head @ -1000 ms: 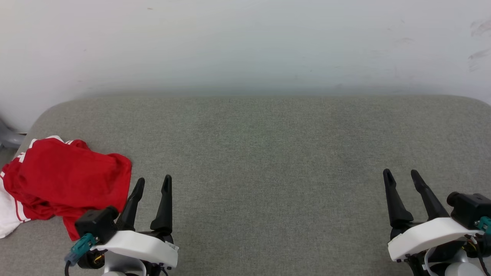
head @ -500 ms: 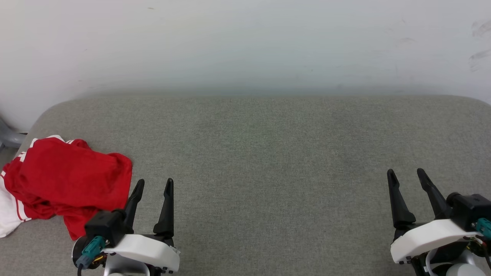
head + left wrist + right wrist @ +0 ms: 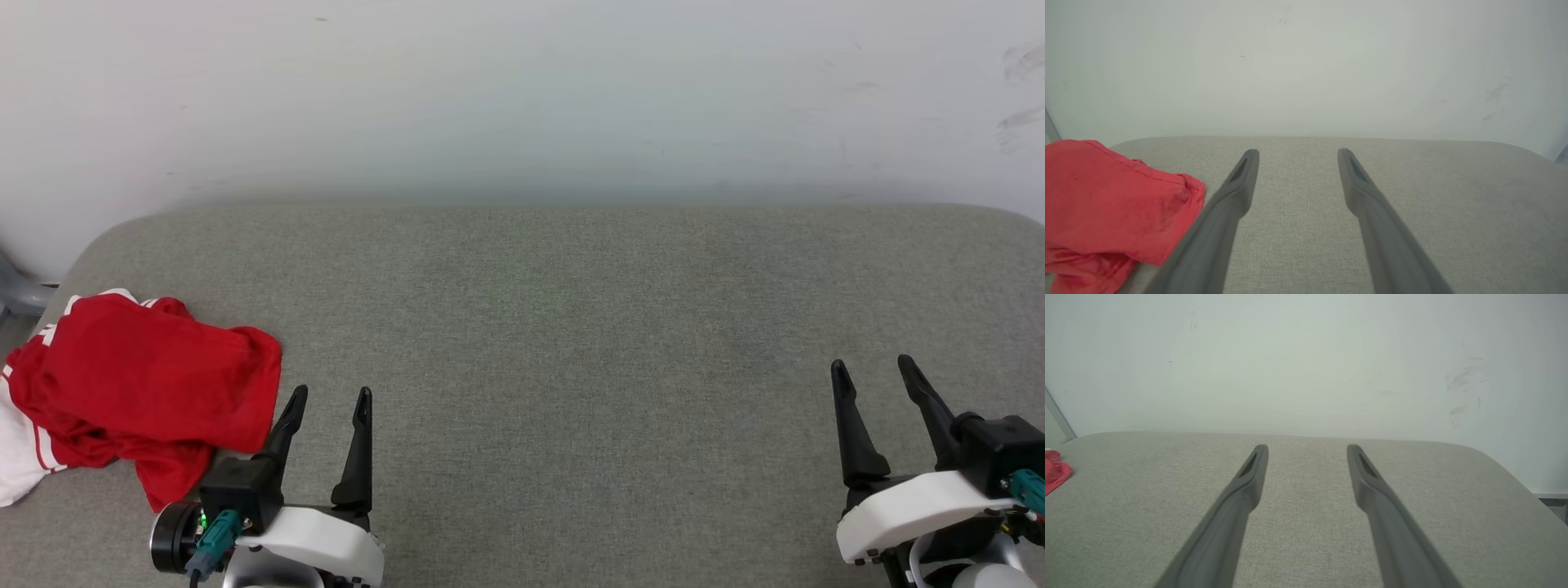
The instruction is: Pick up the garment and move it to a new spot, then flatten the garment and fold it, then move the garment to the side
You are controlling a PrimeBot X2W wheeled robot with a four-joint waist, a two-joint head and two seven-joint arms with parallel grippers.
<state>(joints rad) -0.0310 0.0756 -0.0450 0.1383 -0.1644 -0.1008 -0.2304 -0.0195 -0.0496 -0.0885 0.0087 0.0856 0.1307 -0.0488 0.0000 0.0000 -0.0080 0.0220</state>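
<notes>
Jaws on both our grippers stand spread with nothing between them, our left gripper [image 3: 332, 394] low at the left and our right gripper [image 3: 870, 364] low at the right, over the grey cushion [image 3: 571, 327]. Just beside our left gripper's outer finger, the garment [image 3: 147, 384] lies crumpled at the cushion's left end, red with a white sleeve at its edge. Beyond it we see a pale wall [image 3: 522, 98].

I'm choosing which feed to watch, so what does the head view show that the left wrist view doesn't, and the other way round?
Head view adds: the right gripper, jaws open, and the garment's white sleeve. Left wrist view adds: a stitched seam along the garment's upper fold. Both share: the red garment, the left gripper beside it, jaws open, the grey padded surface, the white wall.
</notes>
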